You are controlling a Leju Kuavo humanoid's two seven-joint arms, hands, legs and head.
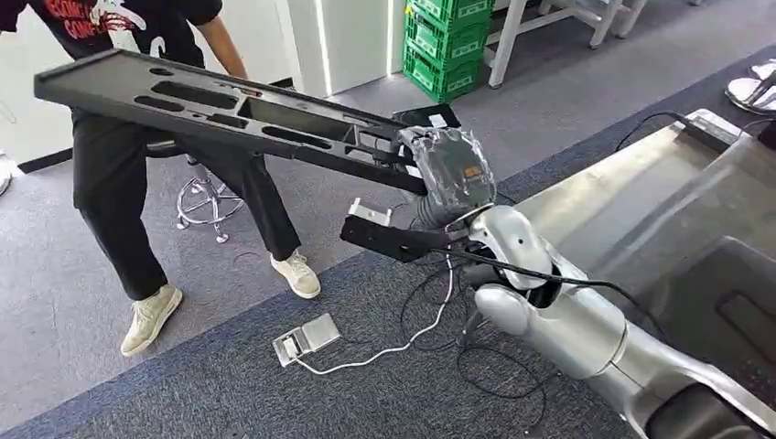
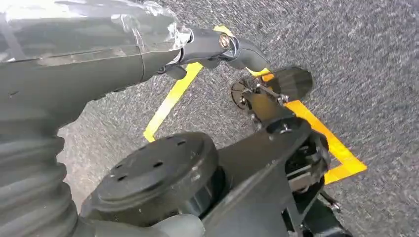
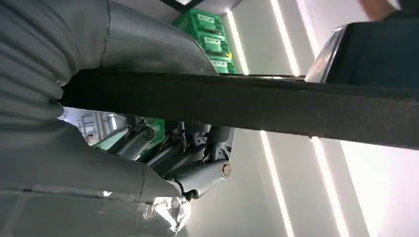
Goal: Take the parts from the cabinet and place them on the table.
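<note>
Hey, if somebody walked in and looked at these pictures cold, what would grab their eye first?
First the long black part with cut-outs, held up in the air by the right robot hand, stretching left across the head view. Just behind it a person in dark clothes sits on a stool on the grey carpet. To the right lies the shiny metal table, and green crates are stacked in the background.

Even, bright indoor light, glaring ceiling strips [image 3: 276,64] (right wrist view), soft blur on carpet [image 2: 375,59].

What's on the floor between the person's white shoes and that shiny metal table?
In the head view, a small grey pedal box with its white cable lies on the carpet between the shoes and the table, beside looping black cables.
</note>
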